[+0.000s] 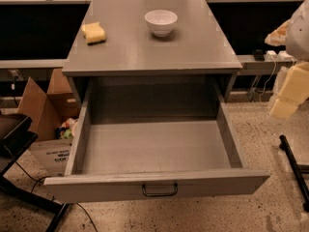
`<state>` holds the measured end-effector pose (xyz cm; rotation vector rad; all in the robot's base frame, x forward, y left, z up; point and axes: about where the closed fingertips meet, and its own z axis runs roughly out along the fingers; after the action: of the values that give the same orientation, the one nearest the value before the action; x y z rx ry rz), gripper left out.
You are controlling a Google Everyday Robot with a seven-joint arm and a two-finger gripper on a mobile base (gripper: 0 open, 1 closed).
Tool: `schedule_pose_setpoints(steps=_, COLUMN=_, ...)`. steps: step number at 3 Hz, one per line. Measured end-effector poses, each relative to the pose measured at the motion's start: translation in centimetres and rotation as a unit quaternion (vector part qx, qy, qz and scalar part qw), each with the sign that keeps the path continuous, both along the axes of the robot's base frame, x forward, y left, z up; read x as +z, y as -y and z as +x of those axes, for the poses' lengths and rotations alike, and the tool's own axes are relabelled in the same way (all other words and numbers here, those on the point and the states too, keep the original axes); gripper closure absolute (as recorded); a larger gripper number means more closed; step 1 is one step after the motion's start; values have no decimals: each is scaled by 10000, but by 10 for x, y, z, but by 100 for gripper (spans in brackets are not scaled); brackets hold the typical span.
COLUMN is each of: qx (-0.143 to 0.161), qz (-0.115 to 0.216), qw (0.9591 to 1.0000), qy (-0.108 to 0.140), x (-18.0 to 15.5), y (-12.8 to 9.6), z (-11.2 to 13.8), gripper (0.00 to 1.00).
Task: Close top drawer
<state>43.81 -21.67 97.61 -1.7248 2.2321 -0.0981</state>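
The top drawer (pixel 159 183) of a grey metal cabinet stands pulled far out toward me. Its flat front faces me at the bottom of the view, with a small dark wire handle (pixel 160 191) at its centre. The inside of the drawer (pixel 154 146) holds nothing. No other drawers show below it. My gripper (pixel 285 105) is the cream-coloured part at the right edge, hanging to the right of the drawer's right wall and apart from it, well above the floor.
A white bowl (pixel 161 21) and a yellow sponge (pixel 94 32) sit on the cabinet top (pixel 193 47). An open cardboard box (pixel 46 115) stands at the left. A black stand (pixel 14 137) is at the lower left, and a black bar (pixel 294 166) lies on the floor at the right.
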Motion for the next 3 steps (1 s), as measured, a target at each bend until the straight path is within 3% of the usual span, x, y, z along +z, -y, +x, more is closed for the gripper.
schedule_pose_setpoints(steps=2, qx=-19, qz=70, qw=10000, qy=-20, x=-17, y=-3, z=-6, gripper=0)
schedule_pose_setpoints(steps=3, qx=-114, qz=433, qw=9990, qy=1, x=-61, y=-12, z=-28, gripper=0)
